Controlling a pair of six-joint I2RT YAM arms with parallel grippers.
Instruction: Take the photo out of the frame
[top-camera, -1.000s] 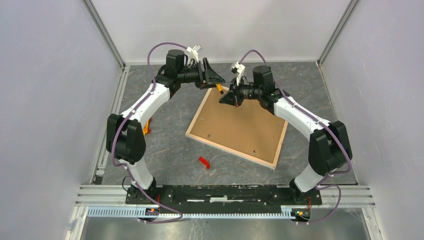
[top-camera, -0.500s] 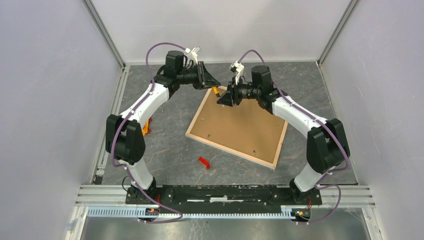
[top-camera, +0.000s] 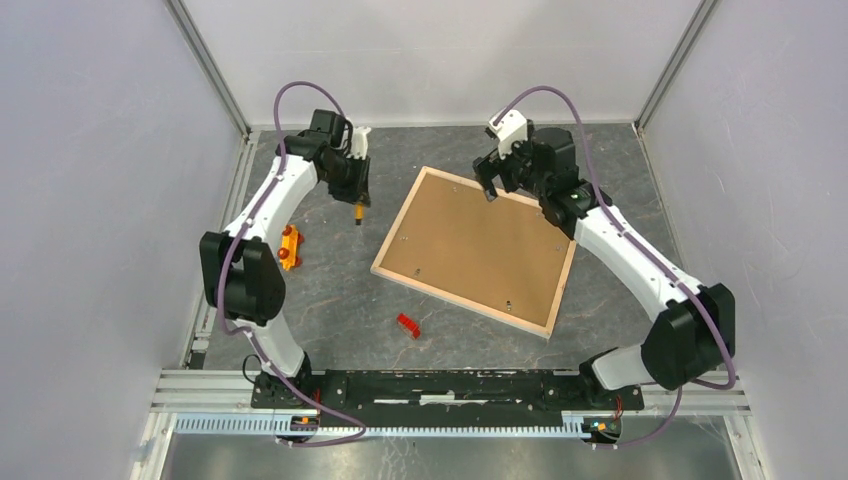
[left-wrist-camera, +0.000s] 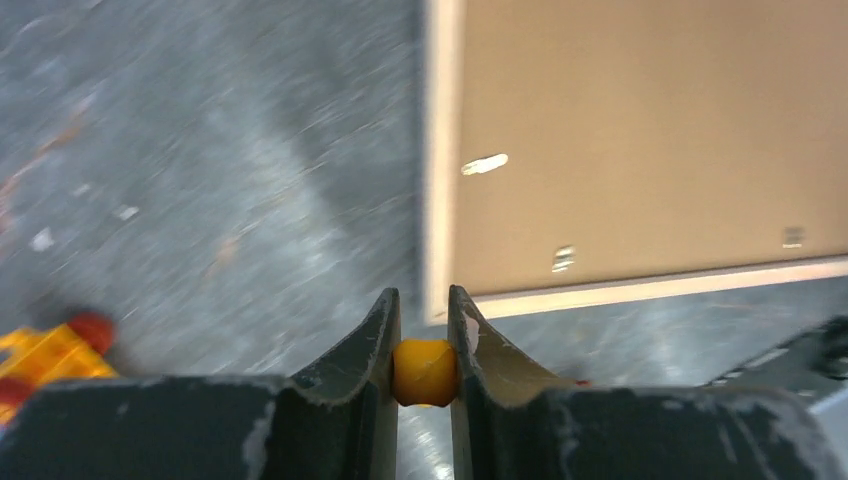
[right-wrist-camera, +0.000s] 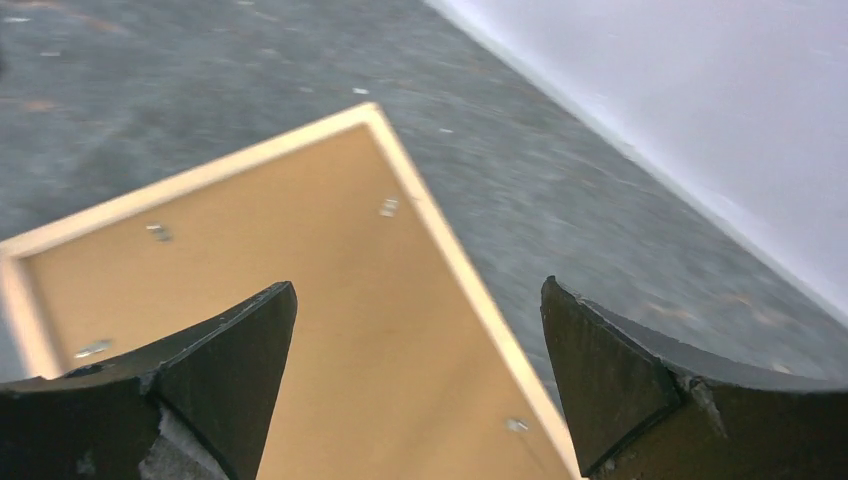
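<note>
Overhead, right claw (right-wrist-camera: 415, 298) gapes above frame (left-wrist-camera: 441, 150); left claw (left-wrist-camera: 423, 294) pinches orange peg (left-wrist-camera: 424, 370).

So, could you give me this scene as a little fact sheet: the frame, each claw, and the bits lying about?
frame: large, rectangular, pale wood edges, face down on the grey table
backing panel: plain brown hardboard, in place in the frame
photo: not visible
left gripper: shut on a small orange rounded piece, off the frame's left side
right gripper: open, empty, over the frame's far edge
loose bits: small red piece near the frame; yellow-and-red piece further left
</note>
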